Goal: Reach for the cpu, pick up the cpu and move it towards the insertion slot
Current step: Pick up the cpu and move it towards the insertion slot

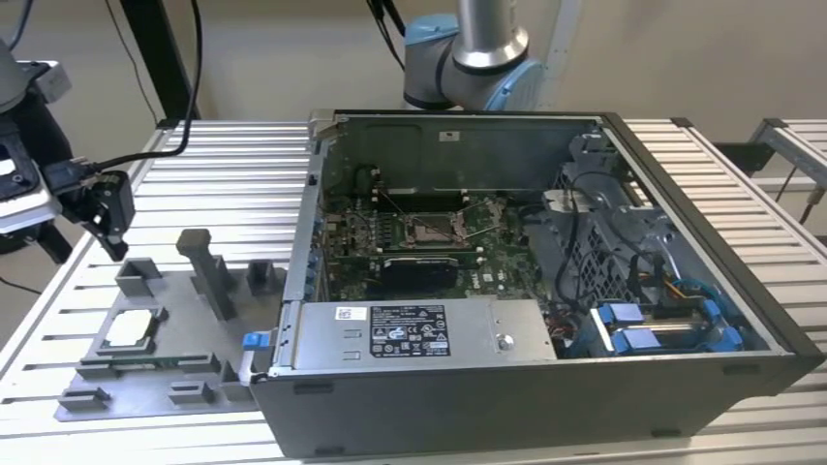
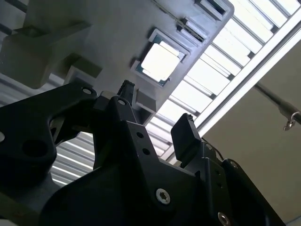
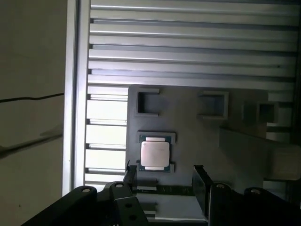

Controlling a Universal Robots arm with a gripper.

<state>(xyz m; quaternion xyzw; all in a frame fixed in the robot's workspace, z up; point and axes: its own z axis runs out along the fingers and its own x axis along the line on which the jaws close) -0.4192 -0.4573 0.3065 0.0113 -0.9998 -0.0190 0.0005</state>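
The cpu (image 1: pixel 131 329) is a thin square chip with a smooth silvery-white metal top and a greenish edge. It lies flat in a shallow framed recess of a matte grey plastic fixture tray (image 1: pixel 145 384), towards the exterior view's left. In both wrist views its lid catches the light (image 2: pixel 160 61) (image 3: pixel 154 154). Blocky grey posts and small square pockets rise from the tray around it. The tray rests on a table (image 1: pixel 220 174) of ribbed aluminium slats, just beside an open dark grey computer case (image 1: pixel 517 399). Deep inside the case, on the green motherboard, sits the insertion slot (image 1: pixel 433 230), a square silver-framed socket with a dark centre, well apart from the chip.

The black gripper (image 1: pixel 111 231) hangs above the tray, clear of the chip. Its two ridged fingers (image 3: pixel 200 181) stand wide apart, empty, the gap broader than the chip.
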